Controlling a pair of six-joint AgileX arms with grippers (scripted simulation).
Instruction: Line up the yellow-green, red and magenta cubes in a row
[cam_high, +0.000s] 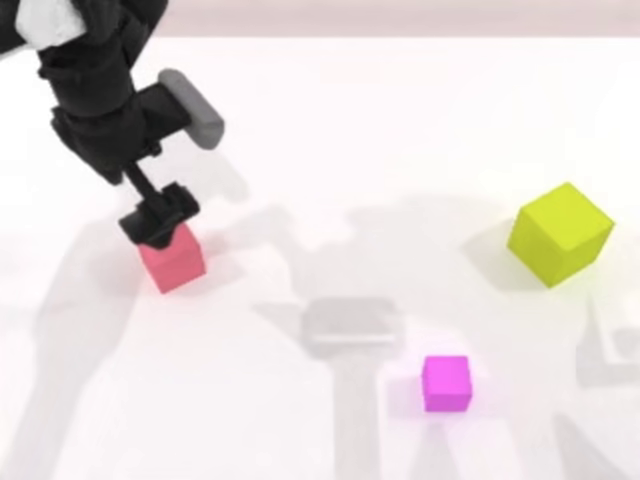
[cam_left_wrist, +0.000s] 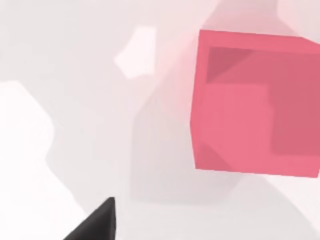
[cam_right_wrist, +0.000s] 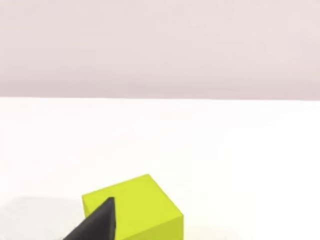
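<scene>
The red cube sits on the white table at the left and fills much of the left wrist view. My left gripper hovers over its far edge, open and holding nothing; one dark fingertip shows, well clear of the cube. The magenta cube lies near the front, right of centre. The yellow-green cube stands at the right. The right arm is outside the top view; its wrist view shows one fingertip in front of the yellow-green cube, with nothing held.
The white table ends at a far edge along the top of the top view. Grey arm shadows fall across the middle and front. Bare surface separates the three cubes.
</scene>
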